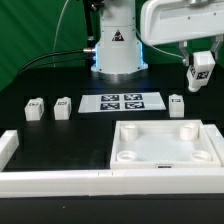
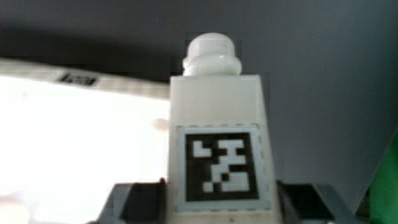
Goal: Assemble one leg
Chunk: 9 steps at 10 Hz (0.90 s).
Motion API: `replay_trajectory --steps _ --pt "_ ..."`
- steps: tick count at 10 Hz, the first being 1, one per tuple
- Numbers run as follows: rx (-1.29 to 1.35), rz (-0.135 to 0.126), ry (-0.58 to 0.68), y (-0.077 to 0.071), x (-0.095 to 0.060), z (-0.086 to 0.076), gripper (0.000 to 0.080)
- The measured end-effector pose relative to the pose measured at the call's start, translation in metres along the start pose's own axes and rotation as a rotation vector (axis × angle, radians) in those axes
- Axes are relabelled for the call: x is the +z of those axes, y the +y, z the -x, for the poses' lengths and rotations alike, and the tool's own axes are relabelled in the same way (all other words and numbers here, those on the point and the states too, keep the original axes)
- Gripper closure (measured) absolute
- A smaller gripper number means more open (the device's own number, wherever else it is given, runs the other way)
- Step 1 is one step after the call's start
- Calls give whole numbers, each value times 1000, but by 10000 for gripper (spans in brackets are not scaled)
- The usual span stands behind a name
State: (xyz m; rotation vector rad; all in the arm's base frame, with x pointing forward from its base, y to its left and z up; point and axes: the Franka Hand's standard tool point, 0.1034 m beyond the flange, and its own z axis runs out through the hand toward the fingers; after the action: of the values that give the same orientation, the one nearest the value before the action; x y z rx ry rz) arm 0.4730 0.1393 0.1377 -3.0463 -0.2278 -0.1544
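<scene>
Exterior view: the gripper (image 1: pixel 201 62) hangs above the black table (image 1: pixel 60 75), up and beyond the panel's far corner on the exterior view's right. Its fingers are pinched on the leg (image 1: pixel 200 75), which is clear of the table with its square tag facing the camera. The panel (image 1: pixel 165 150), large, white and rimmed, lies flat in the foreground. Just beyond the panel's far edge lies the marker board (image 1: pixel 122 102). Three loose legs stand on the table beyond the panel: one (image 1: pixel 177 104) near its far edge on the exterior view's right, and two (image 1: pixel 63 106) (image 1: pixel 35 108) off toward the exterior view's left, past the marker board.

Wrist view: the leg (image 2: pixel 217 100) fills the middle of the frame, its rounded peg pointing away from the camera and its black-and-white tag in full sight. The gripper (image 2: pixel 217 203) clamps it at the near end, with a dark finger (image 2: pixel 134 203) pressed against each side. Behind the leg, a blurred white surface, seemingly the panel (image 2: pixel 71 120), spreads out to one side.
</scene>
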Motion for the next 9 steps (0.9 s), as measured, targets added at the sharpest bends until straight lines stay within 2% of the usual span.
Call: replay_trajectory --steps 1,2,7,8,9 --pt "-3 -1 6 6 -7 -14 508" --pt "-2 -2 3 10 -10 -21 508" --pt "-4 -2 0 10 -8 -18 508" --pt "-35 -4 6 15 -8 -28 508" --pt "-32 -9 24 17 -8 -47 508"
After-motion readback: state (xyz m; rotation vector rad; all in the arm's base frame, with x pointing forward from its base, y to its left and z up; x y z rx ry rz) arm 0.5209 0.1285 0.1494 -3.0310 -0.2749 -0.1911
